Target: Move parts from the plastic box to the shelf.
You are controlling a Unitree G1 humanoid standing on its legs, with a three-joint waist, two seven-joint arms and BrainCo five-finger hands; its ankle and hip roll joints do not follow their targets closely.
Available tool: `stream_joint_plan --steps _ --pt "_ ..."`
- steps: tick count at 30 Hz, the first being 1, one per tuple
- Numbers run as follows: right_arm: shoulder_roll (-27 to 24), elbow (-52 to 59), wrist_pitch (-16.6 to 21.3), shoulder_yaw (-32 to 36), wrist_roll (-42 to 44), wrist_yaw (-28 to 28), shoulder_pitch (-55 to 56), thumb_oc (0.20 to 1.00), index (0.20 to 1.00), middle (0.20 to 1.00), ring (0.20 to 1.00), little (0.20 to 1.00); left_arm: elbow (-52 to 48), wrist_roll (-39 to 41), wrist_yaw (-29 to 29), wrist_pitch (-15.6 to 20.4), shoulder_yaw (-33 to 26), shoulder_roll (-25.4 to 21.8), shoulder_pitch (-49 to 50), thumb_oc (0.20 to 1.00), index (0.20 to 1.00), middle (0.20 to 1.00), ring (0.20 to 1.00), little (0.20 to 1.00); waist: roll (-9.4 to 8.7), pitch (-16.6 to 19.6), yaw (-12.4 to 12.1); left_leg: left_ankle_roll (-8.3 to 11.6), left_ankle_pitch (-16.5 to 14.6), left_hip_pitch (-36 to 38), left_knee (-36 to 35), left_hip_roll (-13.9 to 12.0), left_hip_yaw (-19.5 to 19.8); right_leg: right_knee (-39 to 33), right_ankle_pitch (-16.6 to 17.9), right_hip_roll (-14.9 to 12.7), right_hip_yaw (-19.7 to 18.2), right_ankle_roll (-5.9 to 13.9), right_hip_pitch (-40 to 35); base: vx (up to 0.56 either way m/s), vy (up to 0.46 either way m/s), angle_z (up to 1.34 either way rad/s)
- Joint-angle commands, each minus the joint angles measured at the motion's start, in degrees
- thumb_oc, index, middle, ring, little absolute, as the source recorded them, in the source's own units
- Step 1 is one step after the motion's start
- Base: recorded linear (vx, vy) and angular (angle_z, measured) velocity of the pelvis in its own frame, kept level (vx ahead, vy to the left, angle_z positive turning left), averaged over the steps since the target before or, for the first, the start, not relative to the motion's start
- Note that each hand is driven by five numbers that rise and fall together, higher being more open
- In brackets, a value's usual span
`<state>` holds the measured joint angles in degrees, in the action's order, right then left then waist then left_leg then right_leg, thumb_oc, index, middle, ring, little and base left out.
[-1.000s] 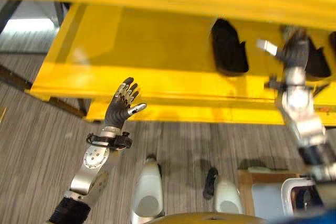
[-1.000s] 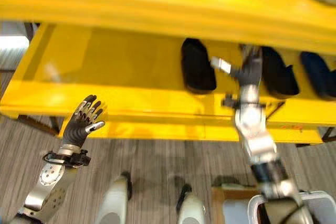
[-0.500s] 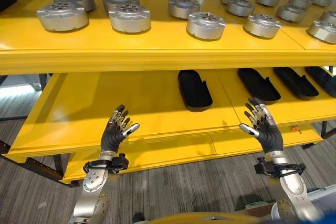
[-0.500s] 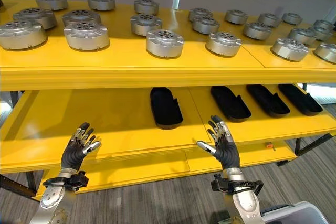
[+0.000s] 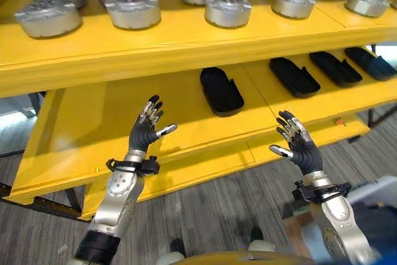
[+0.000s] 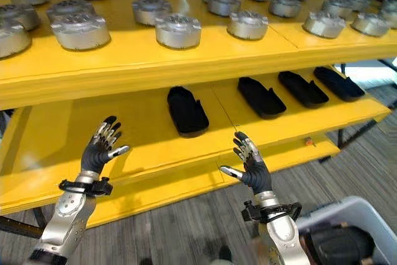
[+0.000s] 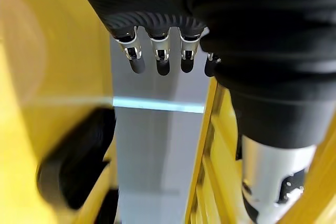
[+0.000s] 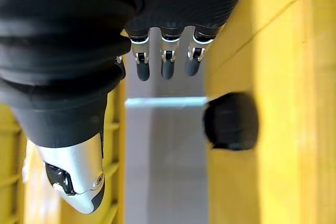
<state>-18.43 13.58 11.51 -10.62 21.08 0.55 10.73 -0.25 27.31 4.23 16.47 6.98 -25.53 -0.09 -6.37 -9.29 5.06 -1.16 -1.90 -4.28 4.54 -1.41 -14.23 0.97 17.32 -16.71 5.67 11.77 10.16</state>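
Both hands are raised in front of the yellow shelf, fingertips toward it, and hold nothing. My left hand is open before the lower level's bare left half. My right hand is open by the front edge further right. Several long black parts lie in a row on the lower level, from the middle to the right end. The grey plastic box stands on the floor at the lower right with a dark part inside. In the wrist views the left fingers and right fingers are straight.
Several round silver metal parts stand on the shelf's top level. The floor below is grey striped carpet. The lower level's left half is bare yellow.
A second ago my right hand reached in among the black parts on the lower level; it has drawn back empty. The camera has swung, and the plastic box is still in view.
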Motion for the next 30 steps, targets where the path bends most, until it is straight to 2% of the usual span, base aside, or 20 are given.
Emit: stream_joint_plan --steps 1,2,3,4,5,6,7,9,11,12,13,15,17,20,21,22,24,25,27,30 --pt "-0.9 1.4 3.2 -1.0 -0.3 -2.0 -4.5 1.0 1.0 1.0 1.0 1.0 -2.3 -1.8 1.8 2.8 -3.1 -0.1 2.6 1.0 1.0 1.0 1.0 1.0 3.18 -0.8 -2.1 -0.44 -6.0 4.2 -1.5 -3.1 -1.7 7.7 -2.0 -6.9 12.8 3.23 -5.6 -0.06 0.141 -1.82" --pt "-1.2 1.5 3.0 -1.4 -0.5 -2.1 -5.0 1.0 1.0 1.0 1.0 1.0 -2.4 -1.4 1.7 2.8 -3.6 0.1 3.6 1.0 1.0 1.0 1.0 1.0 3.37 -1.3 -2.6 -0.7 -6.1 4.8 -1.4 -3.7 -3.2 8.8 -2.7 -8.3 15.3 3.16 -6.1 -0.06 0.069 -1.64" --pt "-1.2 1.6 2.9 -1.5 -0.5 -1.9 -5.1 1.0 1.0 1.0 1.0 1.0 -2.5 -1.1 1.3 2.6 -3.9 0.1 4.1 1.0 1.0 1.0 1.0 1.0 3.36 -1.3 -2.7 -0.79 -6.2 5.0 -1.4 -4.0 -3.9 8.9 -3.1 -8.9 15.7 2.89 -6.6 -0.06 0.038 -1.1" --pt "-1.3 1.5 2.8 -1.5 -0.4 -1.9 -5.3 1.0 1.0 1.0 1.0 1.0 -2.4 -0.9 1.1 2.5 -4.1 0.2 5.0 1.0 1.0 1.0 1.0 1.0 3.07 -1.2 -2.9 -0.99 -6.2 5.2 -1.5 -4.0 -4.9 9.1 -2.9 -9.4 16.1 2.81 -7.1 -0.08 -0.006 -1.0" --pt "-1.3 1.2 2.7 -1.8 -0.4 -2.1 -5.6 1.0 1.0 1.0 1.0 1.0 -2.5 -0.4 1.4 2.1 -4.4 0.6 5.8 1.0 1.0 1.0 1.0 1.0 2.82 -1.3 -3.6 -1.15 -6.7 5.1 -0.4 -4.4 -6.4 10.8 -2.7 -10.8 18.2 2.86 -7.3 -0.08 -0.031 -0.57" --pt "-1.3 1.2 2.5 -1.6 -0.4 -2.0 -5.9 1.0 1.0 1.0 1.0 1.0 -2.8 -0.3 0.9 1.8 -5.1 0.7 6.9 1.0 1.0 1.0 1.0 1.0 2.1 -1.0 -4.1 -1.18 -6.9 4.7 0.3 -4.6 -7.8 10.3 -2.8 -10.8 20.3 2.96 -8.2 -0.06 -0.155 -0.81" --pt "-1.1 1.3 2.4 -1.8 1.0 -1.6 -5.0 1.0 1.0 1.0 1.0 1.0 -2.9 0.1 0.4 1.3 -5.7 1.1 8.3 1.0 1.0 1.0 1.0 1.0 0.61 -0.3 -4.6 -0.55 -7.0 4.7 0.9 -4.6 -9.2 6.9 -1.9 -10.5 22.1 3.23 -10.2 -0.02 -0.23 -0.86" --pt "-1.5 1.7 2.1 -1.3 1.5 -1.1 -4.2 1.0 1.0 1.0 1.0 1.0 -3.2 0.3 -0.4 1.1 -5.7 1.1 9.6 1.0 1.0 1.0 1.0 1.0 -0.13 0.1 -4.3 0.36 -6.4 4.1 2.0 -5.6 -9.4 3.5 -1.3 -9.2 21.0 3.23 -11.3 0.01 -0.268 -0.77" --pt "-2.3 2.4 2.2 -1.0 1.5 -0.6 -3.5 1.0 1.0 1.0 1.0 1.0 -3.6 0.4 -1.0 1.2 -6.4 1.3 11.1 1.0 1.0 1.0 1.0 1.0 -0.31 0.8 -4.2 1.29 -5.8 3.9 2.4 -7.0 -10.2 1.6 -2.1 -8.3 21.3 3.23 -12.1 0.05 -0.273 -0.37" --pt "-3.3 2.5 2.3 -0.3 1.7 -0.1 -3.2 1.0 1.0 1.0 1.0 1.0 -3.5 1.1 -1.5 1.3 -7.0 2.0 12.5 1.0 1.0 1.0 1.0 1.0 -0.35 1.1 -3.9 2.97 -4.5 4.5 2.4 -9.2 -11.0 1.2 -5.3 -6.7 20.8 2.9 -12.4 0.06 -0.265 -0.39" --pt "-3.3 2.6 2.3 -0.3 1.7 -0.1 -3.2 1.0 1.0 1.0 1.0 1.0 -3.5 1.1 -1.6 1.4 -7.0 2.0 12.6 1.0 1.0 1.0 1.0 1.0 -0.23 1.1 -3.9 3.14 -4.4 4.5 2.4 -9.4 -11.0 1.4 -5.5 -6.5 20.8 2.84 -12.4 0.07 -0.303 -0.45" --pt "-4.5 3.3 2.6 1.0 2.3 0.7 -1.8 1.0 1.0 1.0 1.0 1.0 -3.7 2.0 -2.4 1.5 -7.8 3.2 14.3 1.0 1.0 1.0 1.0 1.0 0.91 1.2 -3.1 5.29 -1.9 6.0 0.8 -12.5 -11.9 1.3 -11.0 -3.9 20.5 1.17 -12.6 0.06 -0.262 -0.31" --pt "-4.8 3.2 2.6 1.2 2.4 0.8 -1.6 1.0 1.0 1.0 1.0 1.0 -3.6 2.3 -2.7 1.5 -7.7 3.6 14.6 1.0 1.0 1.0 1.0 1.0 1.53 1.2 -2.8 5.9 -1.2 6.3 0.4 -13.3 -12.1 1.6 -12.2 -3.2 20.5 0.63 -12.6 0.03 -0.156 -0.19" --pt "-6.0 2.9 3.1 1.9 2.2 0.9 -1.5 1.0 1.0 1.0 1.0 1.0 -3.0 2.6 -3.6 1.4 -6.9 4.3 14.6 1.0 1.0 1.0 1.0 1.0 3.71 1.0 -1.8 8.32 1.7 7.0 -0.1 -16.4 -13.0 2.1 -15.7 -0.5 20.1 -1.09 -12.3 0.02 -0.206 -0.11" --pt "-6.2 2.9 3.1 1.9 2.2 0.9 -1.5 1.0 1.0 1.0 1.0 1.0 -3.0 2.6 -3.6 1.5 -6.9 4.4 14.5 1.0 1.0 1.0 1.0 1.0 3.9 0.9 -1.9 8.48 1.9 7.1 -0.2 -16.6 -13.1 2.1 -15.8 -0.3 20.0 -1.23 -12.3 0.03 -0.268 -0.13" --pt "-7.0 3.3 3.6 2.2 2.5 0.8 -1.4 1.0 1.0 1.0 1.0 1.0 -2.8 3.3 -4.1 1.4 -5.6 5.0 14.1 1.0 1.0 1.0 1.0 1.0 5.73 0.6 -0.9 10.27 4.6 7.5 -0.7 -18.7 -14.0 2.0 -17.7 2.0 19.5 -2.43 -12.1 0.02 -0.235 -0.16" --pt "-7.5 3.4 4.0 2.8 2.6 0.9 -0.3 1.0 1.0 1.0 1.0 1.0 -2.9 3.4 -4.2 1.3 -4.8 5.3 13.7 1.0 1.0 1.0 1.0 1.0 6.96 0.2 -0.1 11.93 8.2 7.7 -0.9 -20.5 -14.1 2.4 -19.1 4.0 19.0 -3.49 -11.8 0.02 -0.263 -0.3" --pt "-8.0 3.4 4.0 3.1 2.9 1.0 0.1 1.0 1.0 1.0 1.0 1.0 -3.1 3.7 -4.1 1.4 -4.5 5.6 13.4 1.0 1.0 1.0 1.0 1.0 7.61 -0.3 0.4 12.49 9.1 7.8 -0.8 -21.6 -14.1 2.7 -20.1 5.4 18.0 -4.38 -11.1 -0.02 -0.283 -0.36" --pt "-9.9 3.0 4.3 2.1 2.6 0.8 -1.1 1.0 1.0 1.0 1.0 1.0 -4.1 3.9 -3.1 2.2 -3.5 6.2 11.1 1.0 1.0 1.0 1.0 1.0 8.25 -3.0 1.0 13.65 11.4 5.9 4.0 -24.4 -12.6 4.5 -21.6 8.2 14.7 -6.12 -8.4 -0.08 -0.293 -0.51" --pt "-11.3 3.3 4.6 1.1 3.1 1.0 -2.0 1.0 1.0 1.0 1.0 1.0 -5.2 4.7 -2.1 3.2 -2.7 6.7 8.4 1.0 1.0 1.0 1.0 1.0 8.01 -5.8 1.1 13.6 12.0 3.8 8.6 -25.8 -9.7 6.7 -22.7 10.4 11.3 -7.69 -5.5 -0.07 -0.199 -0.96"
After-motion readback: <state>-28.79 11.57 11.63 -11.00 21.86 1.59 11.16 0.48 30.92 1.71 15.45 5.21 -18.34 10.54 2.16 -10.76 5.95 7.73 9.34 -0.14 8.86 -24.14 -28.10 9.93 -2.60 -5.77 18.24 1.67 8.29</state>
